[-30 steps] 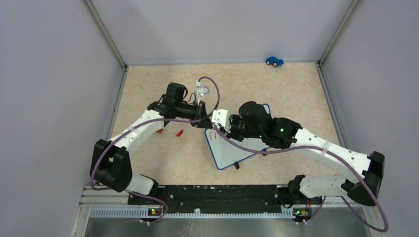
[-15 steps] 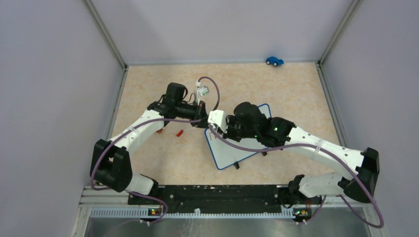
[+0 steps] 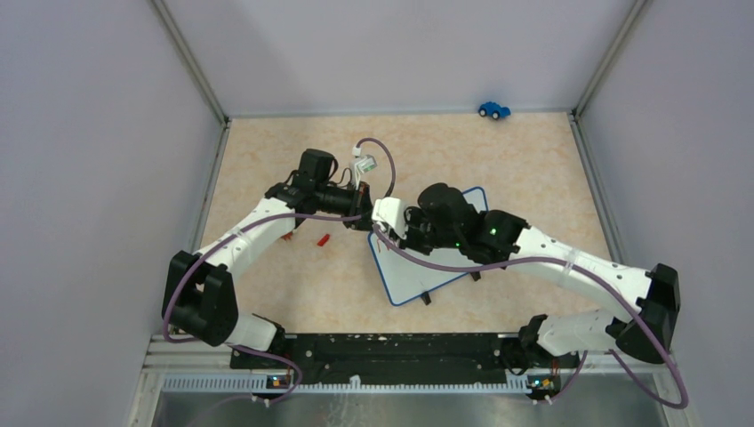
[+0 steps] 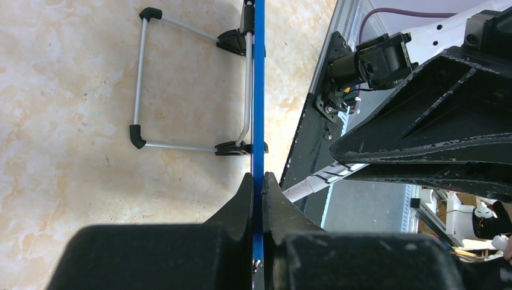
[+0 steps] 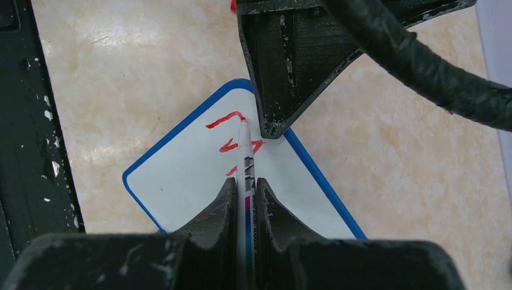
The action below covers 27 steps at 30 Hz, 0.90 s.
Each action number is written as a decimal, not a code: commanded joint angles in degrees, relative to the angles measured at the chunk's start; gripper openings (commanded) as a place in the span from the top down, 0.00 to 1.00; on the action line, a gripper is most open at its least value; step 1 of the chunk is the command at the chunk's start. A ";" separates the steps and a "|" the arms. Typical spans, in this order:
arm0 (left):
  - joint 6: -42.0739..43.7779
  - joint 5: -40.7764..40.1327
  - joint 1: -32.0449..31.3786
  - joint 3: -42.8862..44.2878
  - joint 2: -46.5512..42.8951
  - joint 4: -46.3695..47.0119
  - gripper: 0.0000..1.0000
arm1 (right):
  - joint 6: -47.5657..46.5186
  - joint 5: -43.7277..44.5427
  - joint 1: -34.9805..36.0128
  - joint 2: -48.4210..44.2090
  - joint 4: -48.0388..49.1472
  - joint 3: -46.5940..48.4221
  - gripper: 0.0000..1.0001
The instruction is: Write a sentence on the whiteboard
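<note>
The whiteboard (image 3: 418, 271), white with a thin blue rim, lies tilted at the table's middle. My left gripper (image 3: 366, 220) is shut on its far-left corner; the left wrist view shows the jaws (image 4: 258, 176) clamped on the blue rim (image 4: 258, 90), seen edge-on. My right gripper (image 3: 393, 237) is shut on a white marker (image 5: 245, 151), with its jaws (image 5: 244, 182) close above the board (image 5: 193, 175). The marker tip touches the board at a few red strokes (image 5: 226, 119) near the held corner. No readable sentence shows. The left gripper's fingers (image 5: 284, 72) show just beyond the tip.
A small red cap (image 3: 324, 239) lies on the table left of the board. A blue toy car (image 3: 493, 109) sits at the back wall. The board's wire stand with black feet (image 4: 140, 78) shows in the left wrist view. Grey walls enclose the table.
My right arm has shifted a little to the left with the marker, and its gripper now covers most of the red strokes in the top view. The left arm and board have not moved.
</note>
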 commanded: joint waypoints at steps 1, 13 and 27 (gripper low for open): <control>0.32 0.83 -0.21 0.64 -0.25 -0.32 1.00 | 0.26 0.20 0.93 0.63 1.09 2.40 1.00; 0.41 0.57 -0.18 0.55 -0.28 -0.35 1.00 | 0.18 1.81 1.06 0.80 0.34 0.73 1.00; 0.25 0.55 -0.12 0.64 0.09 -0.32 1.00 | -0.10 2.41 1.00 -0.98 -0.73 -1.91 1.00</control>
